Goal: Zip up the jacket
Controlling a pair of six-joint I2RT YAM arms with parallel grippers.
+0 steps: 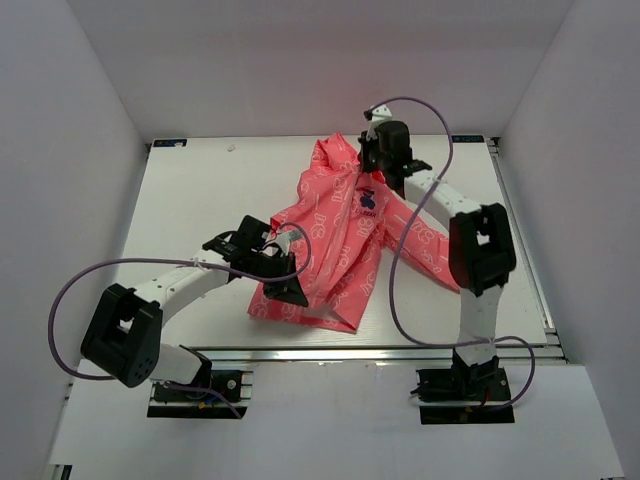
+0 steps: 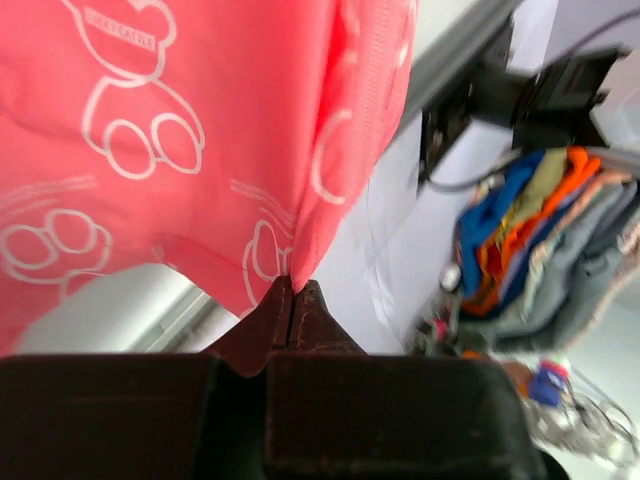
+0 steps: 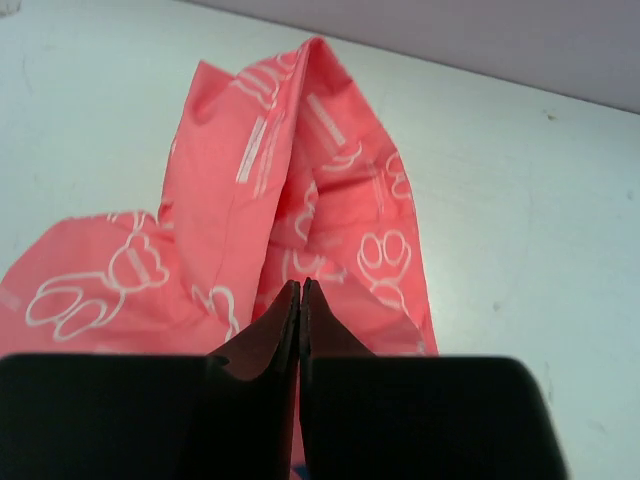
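Coral-pink thin fabric with a white printed pattern is spread across the middle of the white bench: the jacket is laid out lengthwise, its hood towards the far edge and its hem towards the arms. A small blue logo is seen on the chest.

The left gripper is clenched on the jacket at the near hem. In the left wrist view a corner of the fabric is pinched between the closed fingertips and is lifted clear of the bench. A heap of mixed coloured cloth is seen, blurred, beyond the bench edge in that view.

The right gripper is placed at the far end, at the neck just beside the hood. Its jaws are pressed together with the tips sunk into a fold of the jacket, so it is taken as grasping the fabric there. The garment is stretched between the two grippers.
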